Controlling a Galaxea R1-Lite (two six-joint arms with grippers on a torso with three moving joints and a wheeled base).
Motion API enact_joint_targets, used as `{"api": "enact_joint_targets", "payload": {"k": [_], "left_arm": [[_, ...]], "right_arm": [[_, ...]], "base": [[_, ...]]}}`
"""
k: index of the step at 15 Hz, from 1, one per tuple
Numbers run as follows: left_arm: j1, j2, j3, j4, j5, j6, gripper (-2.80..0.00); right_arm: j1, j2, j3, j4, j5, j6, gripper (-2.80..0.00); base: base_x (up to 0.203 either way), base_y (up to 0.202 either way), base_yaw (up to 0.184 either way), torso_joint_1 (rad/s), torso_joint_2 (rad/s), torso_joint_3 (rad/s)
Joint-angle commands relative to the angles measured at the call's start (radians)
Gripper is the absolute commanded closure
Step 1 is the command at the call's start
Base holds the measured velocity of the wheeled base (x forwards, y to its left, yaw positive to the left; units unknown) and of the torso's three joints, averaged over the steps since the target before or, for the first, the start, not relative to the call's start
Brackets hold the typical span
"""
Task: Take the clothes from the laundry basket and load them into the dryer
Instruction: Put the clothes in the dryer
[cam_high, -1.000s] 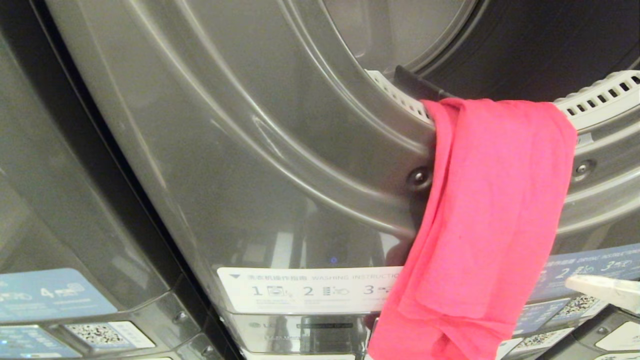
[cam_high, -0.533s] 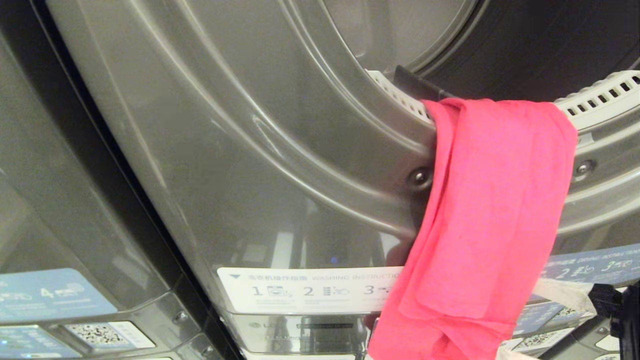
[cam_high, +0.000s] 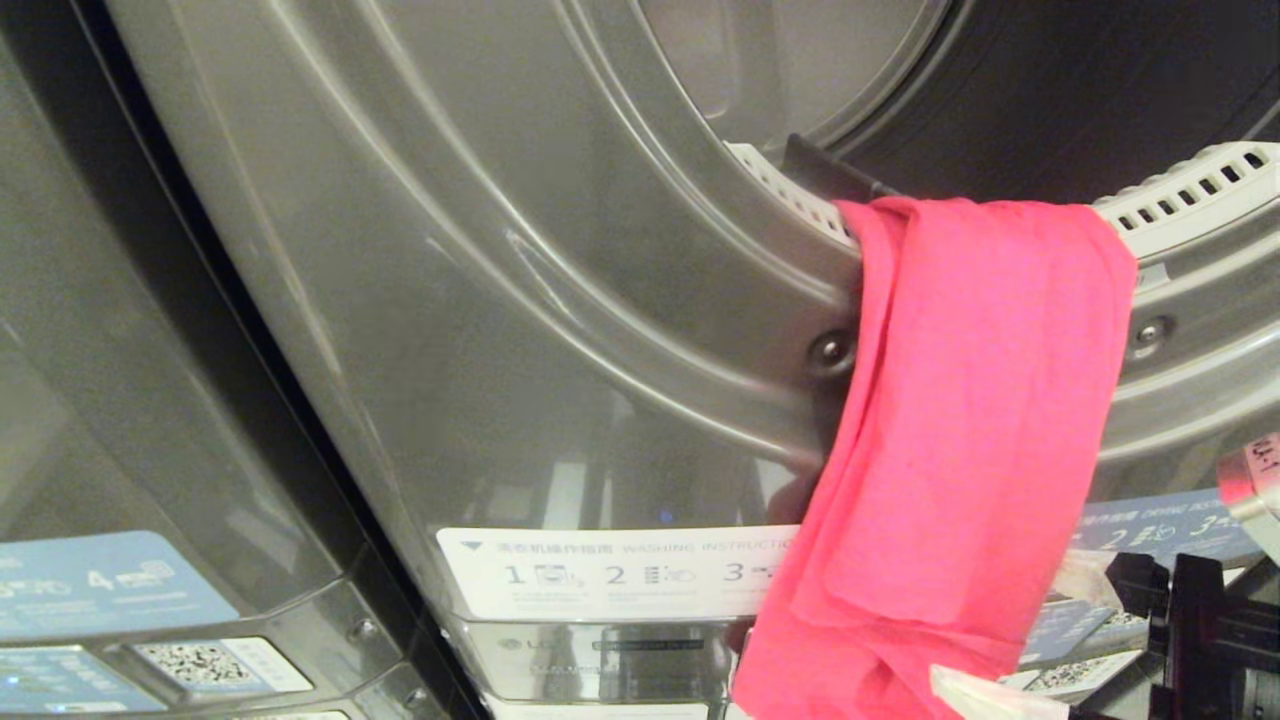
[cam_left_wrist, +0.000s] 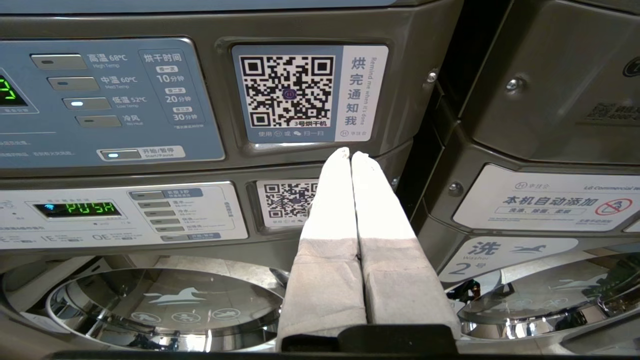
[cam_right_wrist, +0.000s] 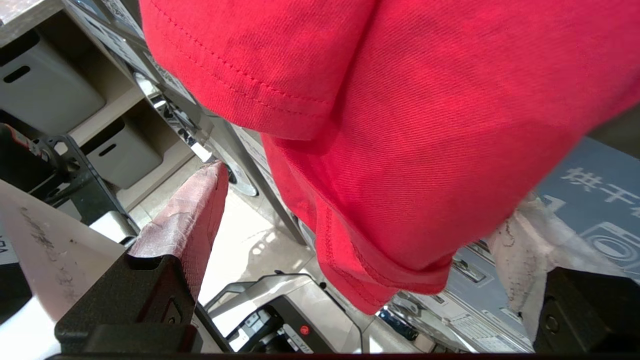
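Observation:
A red garment (cam_high: 970, 450) hangs draped over the lower rim of the dryer's (cam_high: 500, 300) open drum mouth (cam_high: 1050, 90), most of it dangling down the front. At the lower right, my right gripper (cam_high: 1008, 628) is open, one finger on each side of the garment's lower end. In the right wrist view the red garment's (cam_right_wrist: 400, 125) hem hangs between the spread fingers of that gripper (cam_right_wrist: 360, 200), which do not close on it. My left gripper (cam_left_wrist: 350, 152) is shut and empty, parked in front of the control panels. The laundry basket is out of view.
A like grey machine (cam_high: 100, 450) stands to the left. A white instruction label (cam_high: 610, 575) runs below the drum mouth. Below the right gripper are the robot's base (cam_right_wrist: 280, 320), pale floor (cam_right_wrist: 240, 240) and grey bins on shelves (cam_right_wrist: 45, 85).
My right gripper has risen into the lower right of the head view, up to the garment's hanging end. The garment has stayed draped on the rim.

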Motion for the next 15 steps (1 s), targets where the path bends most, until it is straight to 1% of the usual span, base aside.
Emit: {"api": "enact_joint_targets", "payload": {"k": [1,7,8,15], "left_arm": [[0.001,0.0,0.0,0.001,0.0,0.0,0.0],[0.001,0.0,0.0,0.001,0.0,0.0,0.0],[0.0,0.0,0.0,0.001,0.0,0.0,0.0],[0.001,0.0,0.0,0.001,0.0,0.0,0.0]], "right_arm": [[0.0,0.03,0.003,-0.01,0.001,0.0,-2.8],[0.003,0.028,0.013,-0.029,0.004,-0.001,-2.8],[0.005,0.025,0.015,-0.029,0.004,-0.004,0.0],[0.005,-0.034,0.061,-0.022,0.003,-0.014,0.0]], "base": [[0.0,0.0,0.0,0.0,0.0,0.0],[0.0,0.0,0.0,0.0,0.0,0.0],[0.0,0.0,0.0,0.0,0.0,0.0],[0.0,0.0,0.0,0.0,0.0,0.0]]}}
